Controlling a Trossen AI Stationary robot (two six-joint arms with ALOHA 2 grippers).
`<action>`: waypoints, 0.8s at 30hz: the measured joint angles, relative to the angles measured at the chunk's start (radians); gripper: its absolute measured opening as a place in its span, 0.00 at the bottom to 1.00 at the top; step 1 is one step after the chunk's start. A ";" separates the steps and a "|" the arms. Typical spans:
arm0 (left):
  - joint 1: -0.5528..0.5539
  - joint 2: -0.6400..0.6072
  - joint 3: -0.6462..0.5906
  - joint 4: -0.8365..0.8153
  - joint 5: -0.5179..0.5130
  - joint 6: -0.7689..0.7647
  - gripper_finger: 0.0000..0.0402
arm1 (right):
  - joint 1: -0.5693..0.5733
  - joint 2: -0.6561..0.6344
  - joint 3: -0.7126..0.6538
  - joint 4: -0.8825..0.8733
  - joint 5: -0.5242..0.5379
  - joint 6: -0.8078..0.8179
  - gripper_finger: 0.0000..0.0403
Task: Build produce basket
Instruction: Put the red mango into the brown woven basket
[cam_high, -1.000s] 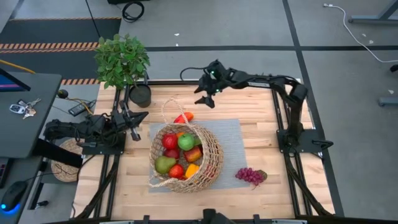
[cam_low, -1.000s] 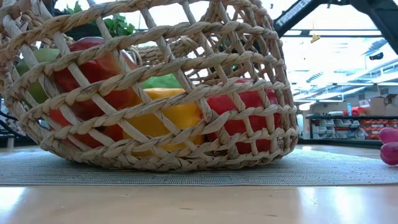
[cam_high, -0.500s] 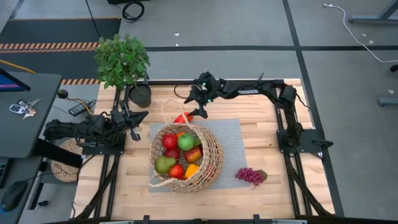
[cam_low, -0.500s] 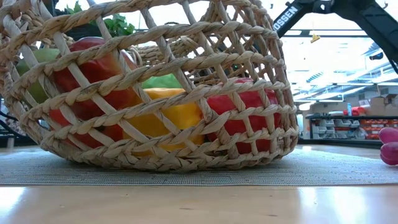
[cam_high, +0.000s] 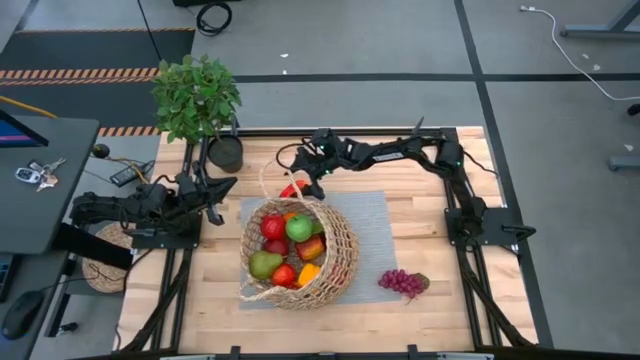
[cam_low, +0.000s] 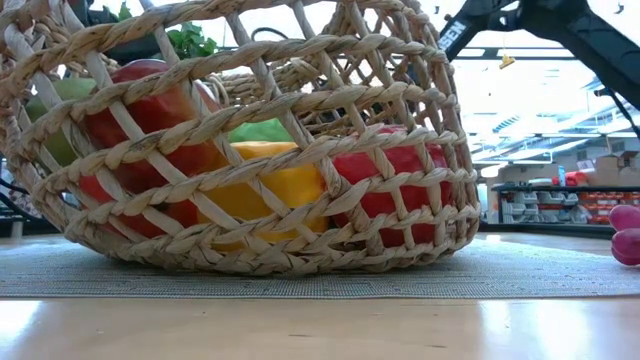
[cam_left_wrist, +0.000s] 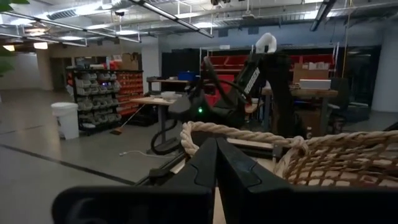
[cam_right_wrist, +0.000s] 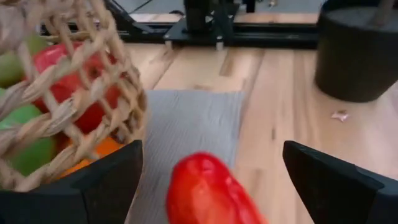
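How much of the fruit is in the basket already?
Most of it: the round tan wicker basket already holds apples, a pear and other pieces. The right gripper, open, is at the red piece of produce lying beside the basket, not yet gripped. The purple grapes also wait on the wooden table. The left gripper waits, shut.

Tan open-weave wicker basket (cam_high: 300, 255) on a grey ribbed mat (cam_high: 375, 225), holding red, green, yellow and orange produce (cam_high: 288, 245); purple grapes (cam_high: 400, 282) beside the mat on pale wooden table (cam_high: 420, 195).
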 joint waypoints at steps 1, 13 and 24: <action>0.000 0.000 0.000 0.000 0.000 0.000 0.04 | 0.004 0.004 0.000 0.003 -0.007 0.012 0.97; 0.000 0.000 0.000 0.002 0.001 0.000 0.03 | 0.040 0.028 0.001 -0.067 0.124 -0.053 0.96; -0.002 0.000 0.000 0.001 0.003 -0.001 0.05 | 0.053 0.029 0.001 -0.101 0.135 -0.102 0.96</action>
